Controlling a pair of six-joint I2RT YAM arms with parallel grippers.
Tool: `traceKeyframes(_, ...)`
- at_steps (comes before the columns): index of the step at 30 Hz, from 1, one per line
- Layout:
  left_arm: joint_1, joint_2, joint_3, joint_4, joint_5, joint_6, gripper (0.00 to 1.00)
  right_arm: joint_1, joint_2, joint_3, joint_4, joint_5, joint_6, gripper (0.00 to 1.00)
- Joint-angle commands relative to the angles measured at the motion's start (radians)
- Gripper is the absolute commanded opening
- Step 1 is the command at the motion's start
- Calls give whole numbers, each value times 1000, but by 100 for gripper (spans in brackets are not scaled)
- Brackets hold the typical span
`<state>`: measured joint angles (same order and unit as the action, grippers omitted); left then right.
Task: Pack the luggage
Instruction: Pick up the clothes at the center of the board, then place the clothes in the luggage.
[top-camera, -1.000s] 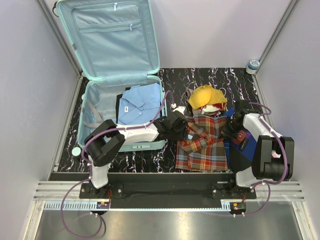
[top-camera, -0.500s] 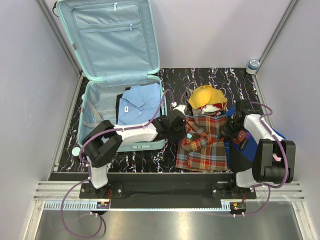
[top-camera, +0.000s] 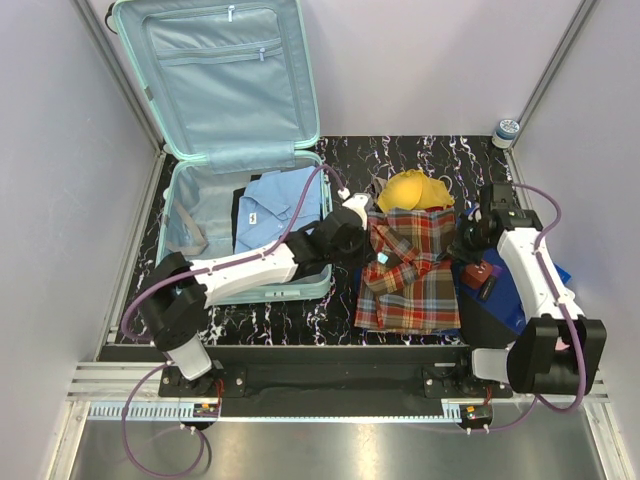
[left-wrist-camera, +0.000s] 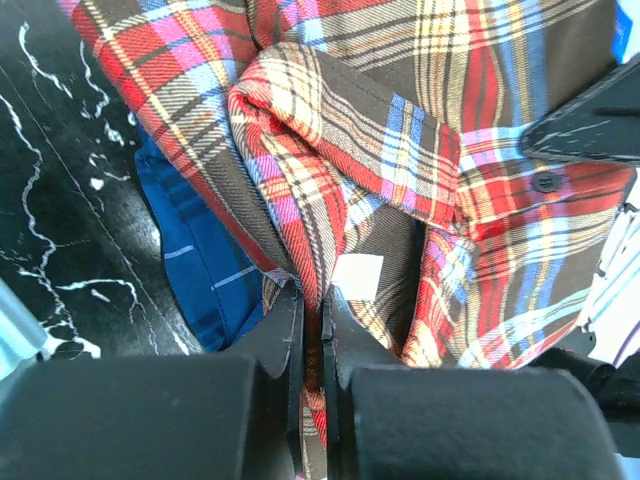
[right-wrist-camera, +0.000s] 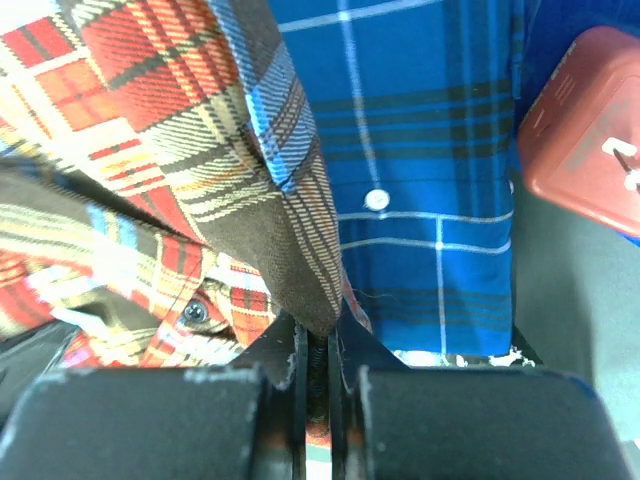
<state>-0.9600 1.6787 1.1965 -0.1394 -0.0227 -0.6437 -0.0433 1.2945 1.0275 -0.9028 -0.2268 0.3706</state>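
- Luggage: a mint-green hard-shell suitcase lying open at the left rear of the black marbled table. The lid stands up against the back wall, with its pale teal zipped lining facing the room.
- In the lower shell a folded light blue shirt rests on a dark garment, both toward the shell's right side. The left part of the lining is bare.
- Just right of the suitcase rim, both grippers hold a rumpled red plaid shirt lifted above mid-table. A yellow hat touches its far edge.
- A blue checked shirt shows at the plaid's right side. A small red box sits just right of it.
- Left gripper: the arm reaches over the suitcase's near right corner to the plaid shirt's left side.
- In the left wrist view the jaws are almost together, pinching a fold of the plaid cloth near the collar. A white label lies just past the fingertips, and blue check shows beneath on the left.
- Right gripper: at the plaid shirt's right edge, near the red box.
- In the right wrist view the jaws are all but closed, clamping a pointed corner of the plaid that hangs over the blue checked shirt.
- A small round container stands in the far right corner, well apart from the clothes.
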Motion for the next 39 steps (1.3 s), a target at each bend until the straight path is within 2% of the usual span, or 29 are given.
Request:
traceKeyframes(1, 0, -79, 81, -23, -55, 64, 0, 28, -60, 126, -70, 1, 14, 0)
traceKeyframes(7, 41, -117, 104, -100, -97, 105, 0, 92, -32, 253, -107, 21, 21, 0)
traceKeyframes(12, 89, -194, 94, -140, -125, 130, 0, 175, 41, 342, -65, 43, 48, 0)
traceKeyframes(16, 179, -258, 71, -189, -175, 150, 0, 229, 84, 397, 2, 18, 85, 0)
traceKeyframes(21, 270, -327, 57, -236, -177, 179, 0, 341, 207, 543, 24, 24, 99, 0)
traceKeyframes(29, 441, -416, 40, -308, -223, 210, 0, 445, 409, 767, 64, 20, 116, 0)
traceKeyframes(39, 673, -413, -1, -348, -238, 248, 0, 534, 643, 967, 74, -3, 126, 0)
